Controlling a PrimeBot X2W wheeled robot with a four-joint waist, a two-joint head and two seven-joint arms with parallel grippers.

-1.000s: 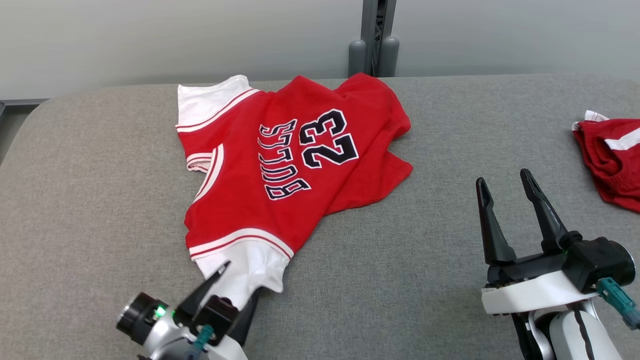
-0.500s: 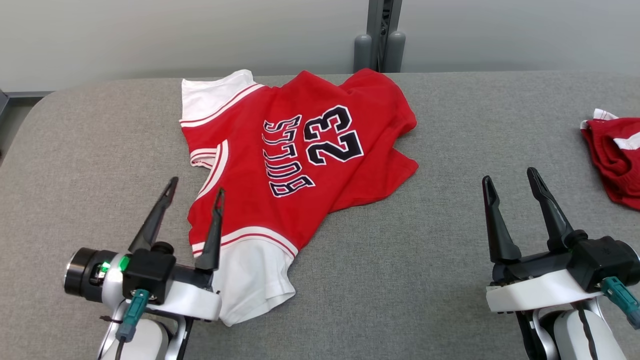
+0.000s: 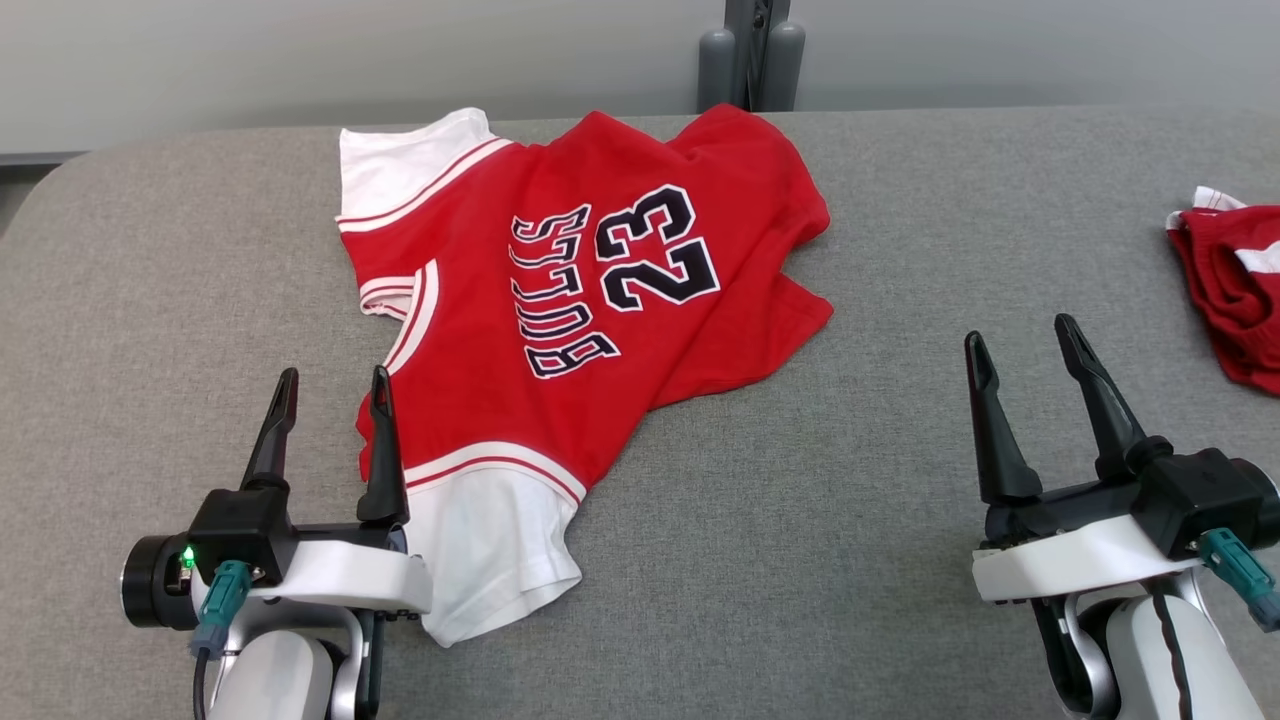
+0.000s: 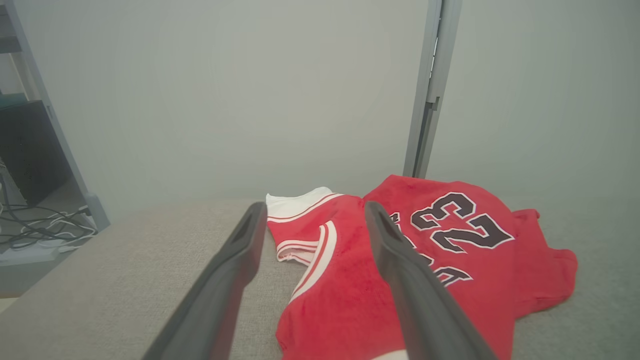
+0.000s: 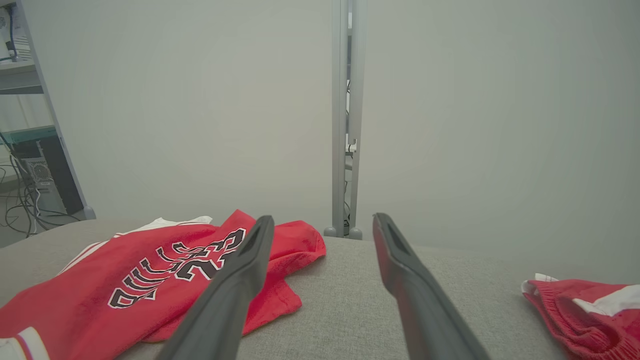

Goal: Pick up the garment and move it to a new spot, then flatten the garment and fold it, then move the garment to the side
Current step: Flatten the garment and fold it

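- The shirt lies on the worktop, left of the middle, and reaches close to the far edge.
- The left gripper is at the shirt's near left edge, its inner finger over the cloth.
- The right gripper is above bare worktop, well apart from the shirt and to its right.
- A second garment lies at the worktop's right side, to the right of the right gripper.
- A post stands behind the worktop, just past the shirt's far end, in front of the wall.
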